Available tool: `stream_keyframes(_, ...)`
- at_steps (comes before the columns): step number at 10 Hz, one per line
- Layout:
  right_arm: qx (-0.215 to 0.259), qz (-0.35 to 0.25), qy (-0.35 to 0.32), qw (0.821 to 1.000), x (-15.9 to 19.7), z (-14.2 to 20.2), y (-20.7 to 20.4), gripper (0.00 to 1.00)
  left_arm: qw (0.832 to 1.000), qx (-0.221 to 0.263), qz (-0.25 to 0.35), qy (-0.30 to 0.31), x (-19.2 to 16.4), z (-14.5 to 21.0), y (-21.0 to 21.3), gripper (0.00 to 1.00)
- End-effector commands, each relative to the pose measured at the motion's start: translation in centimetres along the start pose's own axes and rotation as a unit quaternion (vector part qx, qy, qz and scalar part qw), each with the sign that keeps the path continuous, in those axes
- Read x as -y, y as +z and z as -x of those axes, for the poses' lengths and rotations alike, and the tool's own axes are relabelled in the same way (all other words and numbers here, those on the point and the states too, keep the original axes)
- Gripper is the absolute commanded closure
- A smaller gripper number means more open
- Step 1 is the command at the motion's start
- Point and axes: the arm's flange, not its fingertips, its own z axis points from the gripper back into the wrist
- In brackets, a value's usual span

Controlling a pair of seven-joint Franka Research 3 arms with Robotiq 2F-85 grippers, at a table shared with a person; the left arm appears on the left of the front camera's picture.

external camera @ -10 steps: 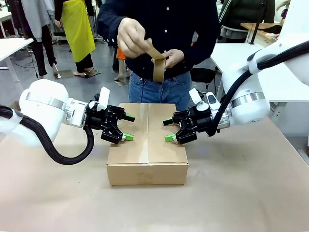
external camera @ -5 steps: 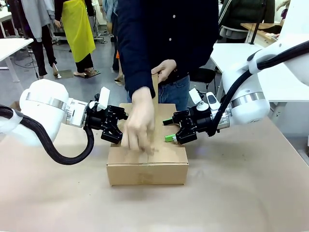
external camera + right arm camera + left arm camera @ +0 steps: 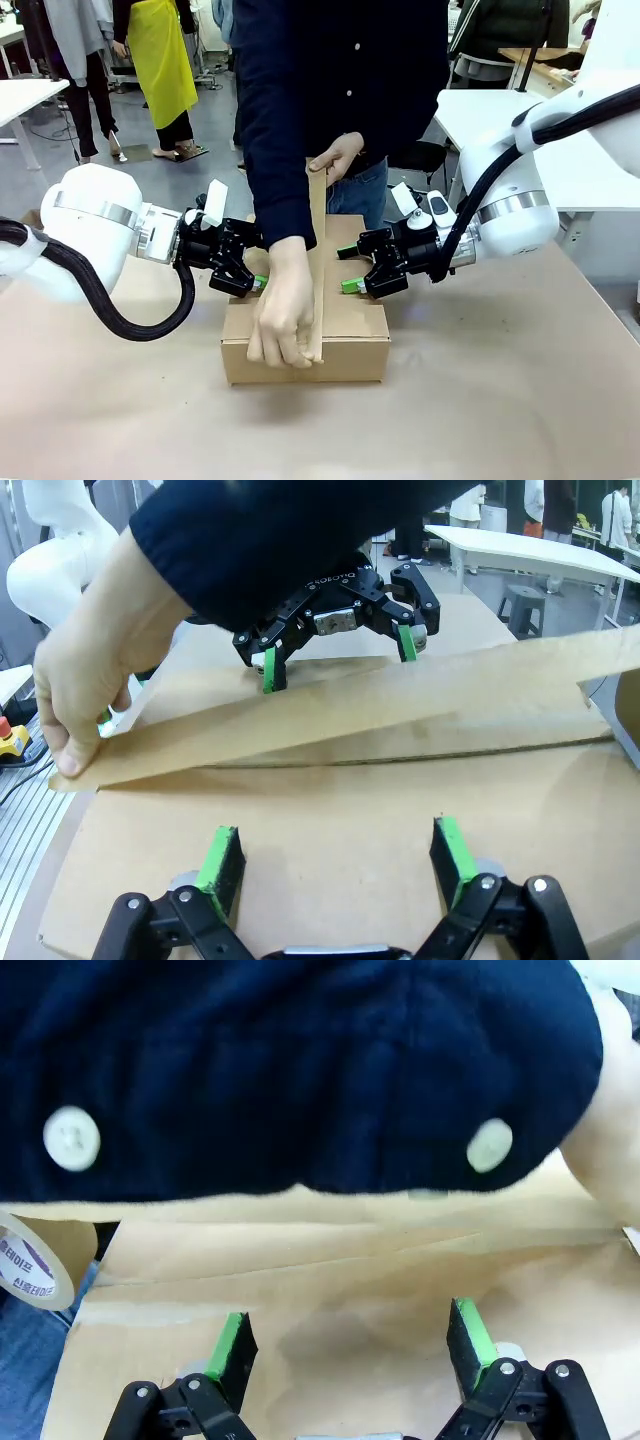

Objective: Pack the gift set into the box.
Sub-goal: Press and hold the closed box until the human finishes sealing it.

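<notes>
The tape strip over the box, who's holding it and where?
The person holds the brown tape strip by both ends: one hand pins the near end at the box's front edge, the other hand the far end. Both claws hold nothing.

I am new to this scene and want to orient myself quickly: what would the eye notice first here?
First, the person's hand pressing a strip of brown tape over the near edge of the closed box at the table's middle. Next, the left gripper and the right gripper, both open, holding the flaps down from either side.
</notes>
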Motion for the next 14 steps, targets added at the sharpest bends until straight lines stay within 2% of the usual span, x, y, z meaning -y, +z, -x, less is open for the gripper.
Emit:
stream_keyframes(1,-0.004,0.002,0.0,1.0,-0.03,0.15,-0.01,0.0,1.0,-0.005,0.0,-0.002,0.21,0.4,-0.1,0.0)
stream_keyframes(14,-0.004,0.002,0.0,1.0,-0.03,0.15,-0.01,0.0,1.0,-0.005,0.0,-0.002,0.21,0.4,-0.1,0.0)
